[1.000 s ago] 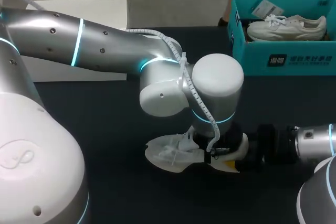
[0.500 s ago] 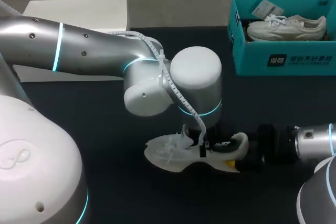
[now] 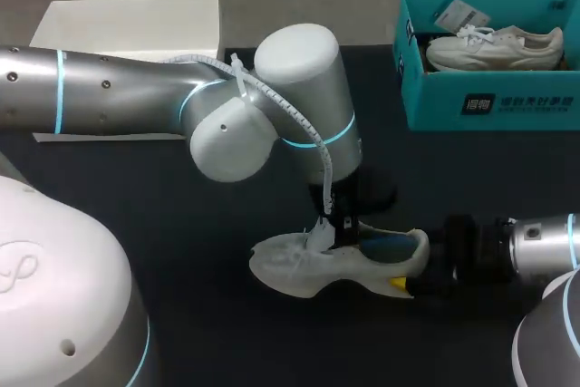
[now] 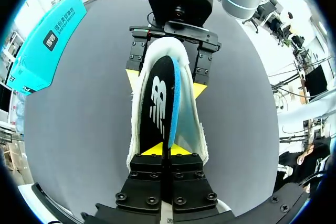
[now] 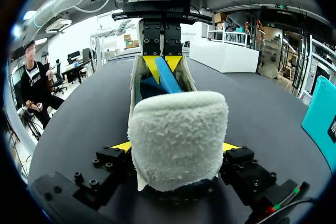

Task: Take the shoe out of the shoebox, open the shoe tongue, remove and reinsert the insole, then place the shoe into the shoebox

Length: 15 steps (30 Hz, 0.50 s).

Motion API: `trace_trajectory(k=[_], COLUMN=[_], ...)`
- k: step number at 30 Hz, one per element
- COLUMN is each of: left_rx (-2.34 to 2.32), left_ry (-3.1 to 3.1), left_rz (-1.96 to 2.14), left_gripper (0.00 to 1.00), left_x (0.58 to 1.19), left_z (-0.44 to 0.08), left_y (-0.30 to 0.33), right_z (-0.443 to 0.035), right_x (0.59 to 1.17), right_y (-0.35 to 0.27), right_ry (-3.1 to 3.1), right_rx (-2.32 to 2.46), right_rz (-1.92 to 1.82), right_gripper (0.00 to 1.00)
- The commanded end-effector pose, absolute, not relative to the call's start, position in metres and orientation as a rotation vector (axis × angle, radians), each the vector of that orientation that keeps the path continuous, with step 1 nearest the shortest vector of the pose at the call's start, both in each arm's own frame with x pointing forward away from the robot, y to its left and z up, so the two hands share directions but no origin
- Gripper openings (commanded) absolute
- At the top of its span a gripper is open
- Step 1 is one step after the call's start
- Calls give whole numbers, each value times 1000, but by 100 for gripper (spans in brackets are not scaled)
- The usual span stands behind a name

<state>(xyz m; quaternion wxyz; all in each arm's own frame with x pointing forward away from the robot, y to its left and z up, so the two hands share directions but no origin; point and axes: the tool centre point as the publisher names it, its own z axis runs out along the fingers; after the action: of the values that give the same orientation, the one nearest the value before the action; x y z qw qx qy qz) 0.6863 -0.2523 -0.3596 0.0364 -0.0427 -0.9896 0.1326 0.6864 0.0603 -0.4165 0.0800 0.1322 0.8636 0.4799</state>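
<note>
A white shoe (image 3: 290,265) stands upright on the dark table, toe to the left. My right gripper (image 3: 405,284) holds its fleecy heel (image 5: 178,129) between both yellow tips, one on each side. My left gripper (image 4: 163,150) comes down from above onto the shoe's opening and is shut on the edge of the insole (image 4: 160,98). The insole is black on top and blue underneath. It stands on edge, partly inside the shoe. From the right wrist, the left gripper (image 5: 163,61) shows beyond the heel, pinching the blue insole (image 5: 169,81).
A teal shoebox (image 3: 489,97) stands at the back right with a second white shoe (image 3: 494,47) in it. A flat white box (image 3: 127,29) lies at the back left. My left arm's big elbow (image 3: 272,106) hangs over the table's middle.
My left arm has swung back and to the left, uncovering the shoe. The blue insole now shows in the shoe's opening. The right arm has not moved.
</note>
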Motion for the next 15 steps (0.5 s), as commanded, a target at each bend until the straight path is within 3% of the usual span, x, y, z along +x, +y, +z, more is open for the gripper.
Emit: trace_trajectory(k=[1, 15], left_rx=[-138, -157], left_ry=[-3008, -2962], left_rz=[491, 539], left_gripper=[0, 0], left_x=[684, 676], left_z=[-353, -337], left_y=[-246, -263], right_z=[-418, -418], right_x=[686, 686], right_y=[61, 61], right_ry=[2584, 2584], right_rx=[398, 398], right_rz=[1427, 1427], right_gripper=[0, 0])
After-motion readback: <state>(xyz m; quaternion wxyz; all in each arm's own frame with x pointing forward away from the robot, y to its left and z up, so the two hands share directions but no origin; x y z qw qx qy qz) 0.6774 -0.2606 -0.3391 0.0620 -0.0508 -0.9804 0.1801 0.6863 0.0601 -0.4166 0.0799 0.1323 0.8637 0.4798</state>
